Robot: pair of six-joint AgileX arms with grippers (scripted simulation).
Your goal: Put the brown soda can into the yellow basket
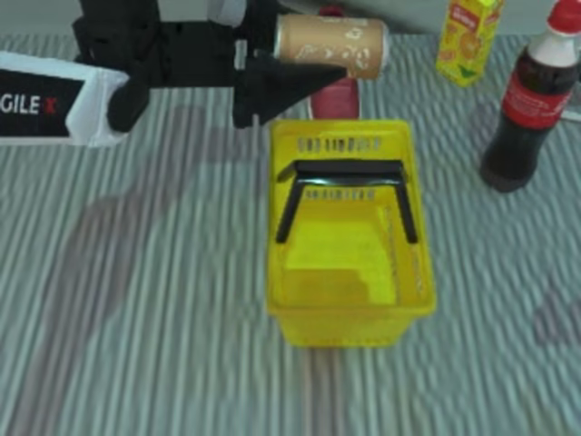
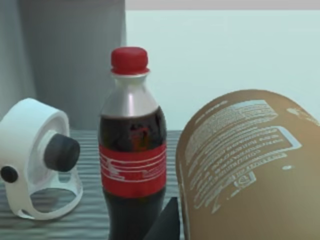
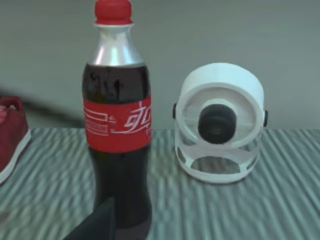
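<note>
The brown soda can [image 1: 331,44] hangs on its side in the air, just beyond the far wall of the yellow basket [image 1: 340,133]. My left gripper [image 1: 283,53] reaches in from the left and is shut on the can's left end. In the left wrist view the can [image 2: 250,170] fills the near right, with one dark fingertip [image 2: 167,225] beside it. The basket stands at the table's middle with its black handles [image 1: 345,170] folded across the opening; nothing shows inside it. My right arm is outside the top view; only a dark part of its gripper [image 3: 97,225] shows.
A cola bottle [image 1: 526,109] stands at the right rear, a yellow-orange juice carton [image 1: 467,36] behind it to the left. A red shoe [image 1: 334,95] lies under the can, against the basket's far wall. A white fan [image 3: 220,125] stands beside the bottle [image 3: 117,125].
</note>
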